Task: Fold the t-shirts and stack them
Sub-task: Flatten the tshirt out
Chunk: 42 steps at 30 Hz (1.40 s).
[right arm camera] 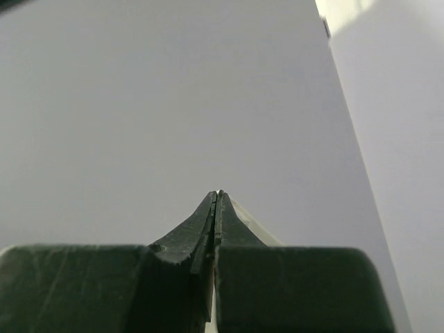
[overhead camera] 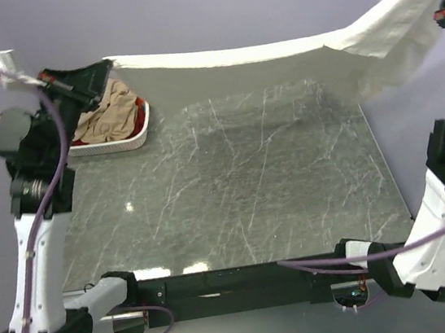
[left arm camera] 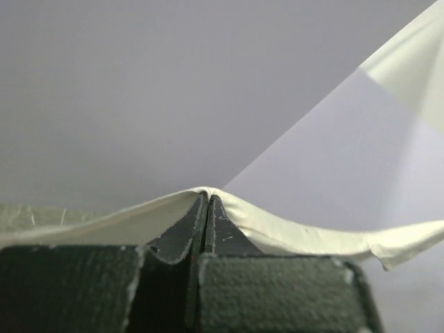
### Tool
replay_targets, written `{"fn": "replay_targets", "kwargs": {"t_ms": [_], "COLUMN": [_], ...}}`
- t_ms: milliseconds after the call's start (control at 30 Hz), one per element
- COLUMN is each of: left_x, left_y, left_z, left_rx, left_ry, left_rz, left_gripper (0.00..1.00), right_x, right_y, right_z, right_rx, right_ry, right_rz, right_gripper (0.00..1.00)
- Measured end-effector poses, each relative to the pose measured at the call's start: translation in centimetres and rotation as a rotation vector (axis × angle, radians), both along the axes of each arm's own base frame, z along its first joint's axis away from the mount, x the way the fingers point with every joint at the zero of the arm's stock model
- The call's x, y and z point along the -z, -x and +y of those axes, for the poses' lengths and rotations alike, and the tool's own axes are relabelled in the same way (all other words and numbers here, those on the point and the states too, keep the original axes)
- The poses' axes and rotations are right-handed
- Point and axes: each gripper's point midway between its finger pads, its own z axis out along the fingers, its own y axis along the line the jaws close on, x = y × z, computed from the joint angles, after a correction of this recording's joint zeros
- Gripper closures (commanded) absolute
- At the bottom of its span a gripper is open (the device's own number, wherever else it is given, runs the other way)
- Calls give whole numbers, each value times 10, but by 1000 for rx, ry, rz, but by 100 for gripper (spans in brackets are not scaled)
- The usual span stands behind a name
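Just tan shirt [overhead camera: 107, 109] and red shirt [overhead camera: 143, 108] inside white basket [overhead camera: 113, 146]

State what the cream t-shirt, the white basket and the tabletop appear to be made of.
Cream t-shirt: soft matte cloth, perhaps cotton; it sags and creases. White basket: probably rigid plastic; smooth moulded rim. Tabletop: glossy dark stone or stone-look laminate; white veins and reflected lights.
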Motion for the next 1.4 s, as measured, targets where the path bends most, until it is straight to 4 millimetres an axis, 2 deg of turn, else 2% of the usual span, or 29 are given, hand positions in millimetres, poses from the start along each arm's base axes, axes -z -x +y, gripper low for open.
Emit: {"fn": "replay_targets", "kwargs": {"t_ms": [100,167,267,367,467,500,567,667,700,733,767,833,867,900,933,967,1000,1067,1133,1233,1267,1400], "left_x": [-20,-27,-29,-11,26,46,77,148,169,187,209,244,260,278,288,306,318,335,341,330,326,325], "left_y": [34,50,61,46,13,-5,-30,-80,-95,-108,-122,-149,-166,-181,-190,-201,-208,-213,-208,-198,-193,-160], "left_z": [12,18,24,24,19,16,12,4,2,0,-2,-5,-7,-9,-11,-13,-15,-20,-27,-44,-50,-74], "left_rx": [-36,-57,-79,-93,-92,-92,-93,-99,-101,-102,-103,-102,-100,-96,-92,-87,-85,-73,-59,-22,-10,44], "left_ry": [23,34,44,44,34,28,14,-23,-34,-42,-55,-80,-88,-98,-100,-111,-121,-147,-165,-176,-178,-188], "left_rz": [-69,-96,-112,-54,65,125,207,385,437,477,525,606,639,674,697,737,763,807,826,804,794,789], "left_gripper": [100,100,100,100,100,100,100,100,99,94,76,56,42,36,31,25,23,20,19,19,19,19], "right_x": [-25,-36,-42,-35,-15,-4,25,86,112,146,174,248,283,316,340,365,383,401,401,392,389,398], "right_y": [36,52,58,38,-10,-31,-77,-154,-182,-211,-232,-276,-290,-300,-305,-308,-307,-300,-283,-261,-249,-211], "right_z": [6,9,11,5,-7,-13,-25,-47,-55,-63,-70,-84,-90,-93,-95,-96,-95,-90,-82,-69,-63,-41], "right_rx": [20,27,28,28,26,24,24,27,28,33,41,54,66,74,82,89,94,91,83,63,50,-7], "right_ry": [24,35,40,32,11,1,-24,-72,-91,-115,-135,-187,-210,-229,-230,-239,-248,-250,-246,-234,-230,-228], "right_rz": [-97,-145,-170,-137,-49,-7,92,278,349,436,509,689,774,856,921,990,1043,1104,1120,1108,1104,1107], "right_gripper": [100,100,100,100,100,100,100,100,100,100,90,60,42,35,31,24,22,19,18,18,18,20]}}
